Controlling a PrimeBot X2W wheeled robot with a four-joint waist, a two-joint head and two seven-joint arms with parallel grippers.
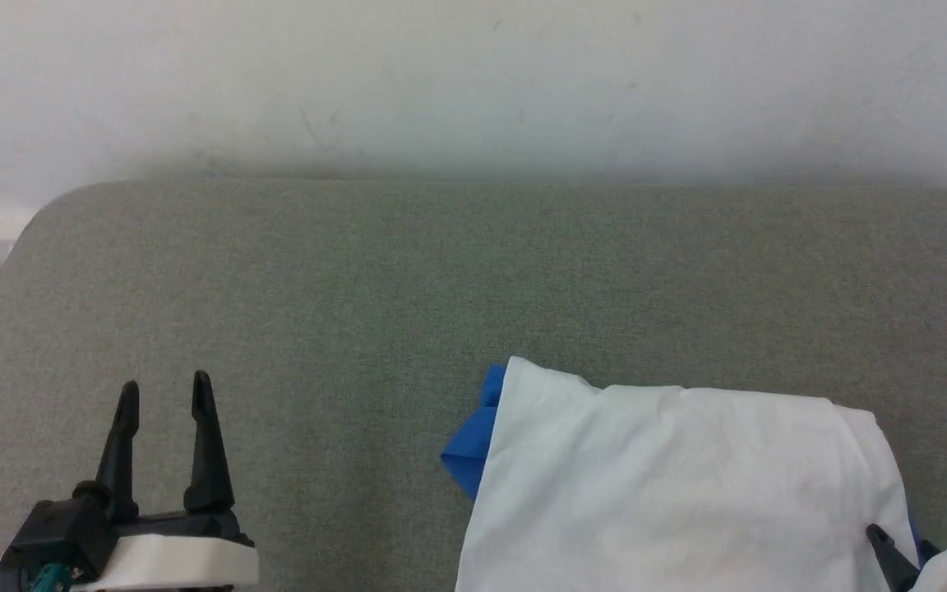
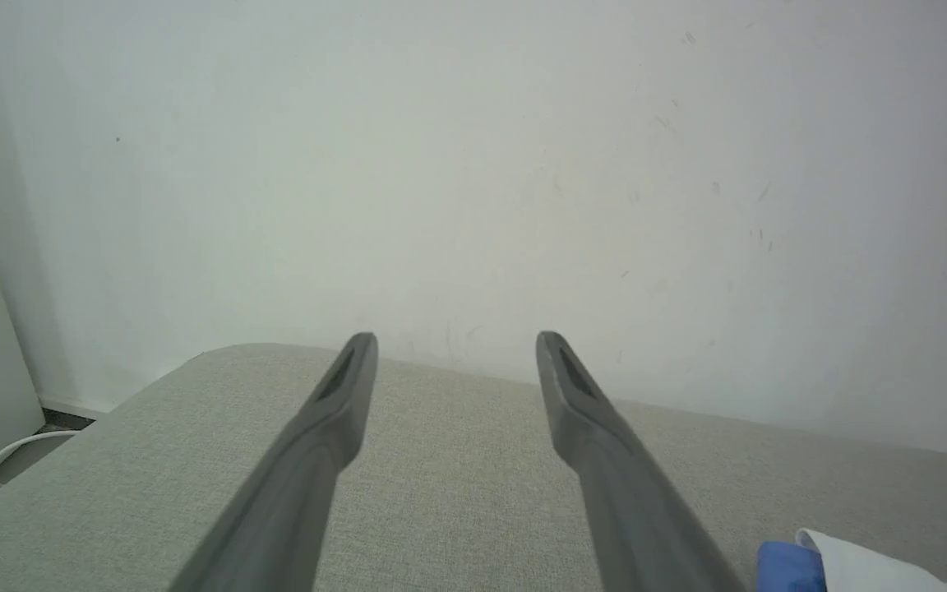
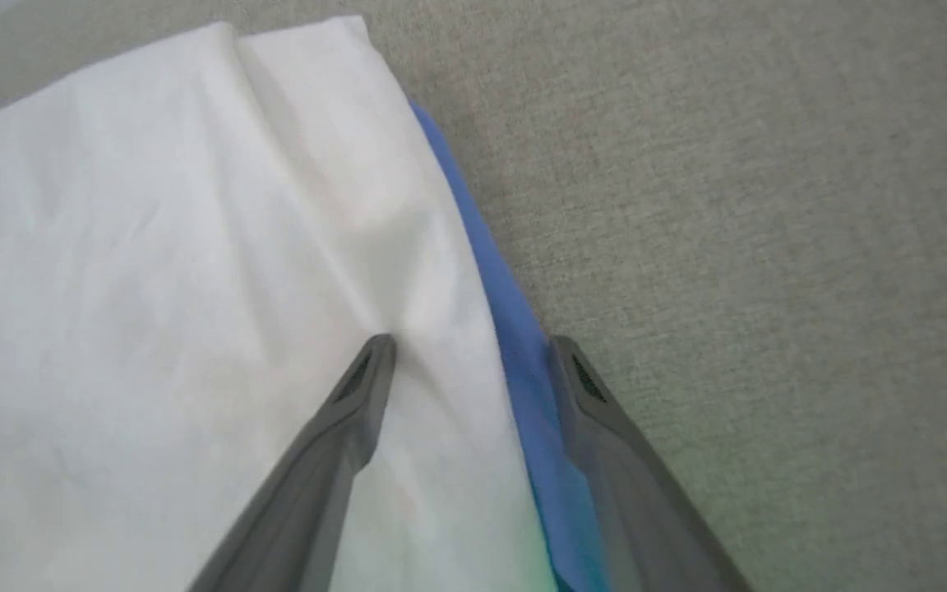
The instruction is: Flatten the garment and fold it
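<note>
**Position of the work.** The garment (image 1: pixel 687 485) lies on the grey fabric-covered surface (image 1: pixel 317 312), at the lower right of the head view and running out of its bottom edge. The white panel faces up. A blue corner (image 1: pixel 469 448) sticks out at its left side, and a narrow blue edge (image 3: pixel 515 329) runs along its right side. It looks already doubled over into a rough rectangle, with shallow creases across the white.

**Pincers.** The left pincer (image 1: pixel 165 382) stands open and empty over bare surface, well apart from the garment. The right pincer (image 3: pixel 473 341) is also open and grips nothing. Its fingers straddle the right border: one over the white panel, the other at the blue edge. Contact with the cloth cannot be confirmed.

**Handling properties (judged).** The fabric is thin, light and limp. It will sag wherever it is unsupported, and the layers may slide over one another. The textured surface probably drags on the lowest layer.

**Where to grip (judged).**
- Take hold at a border or corner, not mid-panel.
- Catch every layer, blue edge included.
- Use both pincers, well apart on one border, so that the cloth stays taut while lifted.
</note>
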